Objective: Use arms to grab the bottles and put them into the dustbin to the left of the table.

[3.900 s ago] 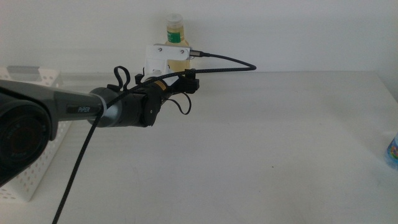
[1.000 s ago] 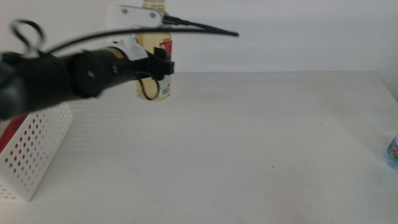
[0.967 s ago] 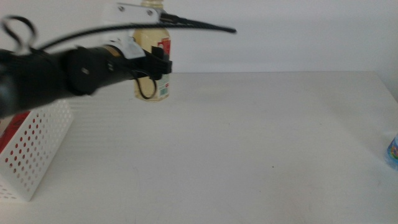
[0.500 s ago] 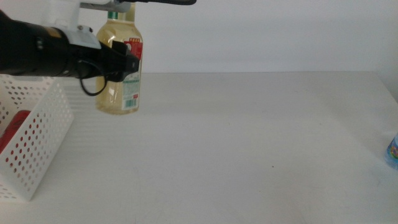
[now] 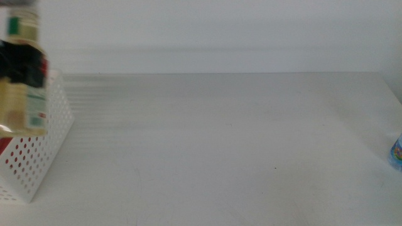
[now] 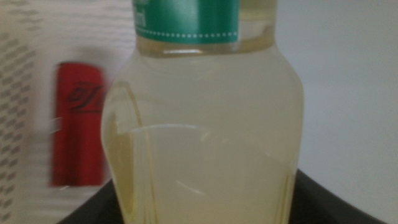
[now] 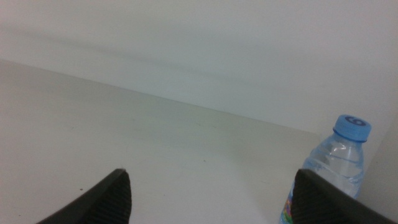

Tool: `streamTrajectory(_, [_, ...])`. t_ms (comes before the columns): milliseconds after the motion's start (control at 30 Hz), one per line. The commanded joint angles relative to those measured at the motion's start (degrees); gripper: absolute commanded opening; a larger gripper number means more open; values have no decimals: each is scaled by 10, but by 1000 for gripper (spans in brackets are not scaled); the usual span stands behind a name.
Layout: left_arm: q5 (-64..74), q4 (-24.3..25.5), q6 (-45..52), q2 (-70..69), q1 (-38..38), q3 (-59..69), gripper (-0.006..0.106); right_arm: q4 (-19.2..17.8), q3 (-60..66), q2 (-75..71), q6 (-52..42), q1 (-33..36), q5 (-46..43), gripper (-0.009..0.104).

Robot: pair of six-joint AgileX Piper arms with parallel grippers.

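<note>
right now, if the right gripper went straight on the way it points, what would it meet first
Probably nothing on the table: the right gripper points across bare surface toward the wall. The water bottle stands off to one side; depth unclear.

A plain white wall (image 5: 220,31) stands behind everything. It has no pictures and no marks on it. A soft grey band runs along the bottom of the wall, just above the far edge. The light is bright and even, with no dark shadows. The wall looks blank and pale up close too.
</note>
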Motion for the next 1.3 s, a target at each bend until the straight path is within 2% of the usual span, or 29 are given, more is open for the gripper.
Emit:
streamTrajectory(0, [1,-19,10,-5,28,-65,-5,-7,-5,-15,-3,-4,-43,67])
streamTrajectory(200, [141,-70,80,57,83,-168,-5,-7,-5,-15,-3,-4,-43,67])
streamTrajectory(533, [189,-68,87,158,162,-225,-5,-7,-5,-15,-3,-4,-43,67])
streamTrajectory(933, [189,-20,108,235,182,-225,-5,-7,-5,-15,-3,-4,-43,67])
streamTrajectory(1267, [189,47,126,271,182,-223,-5,-7,-5,-15,-3,-4,-43,67])
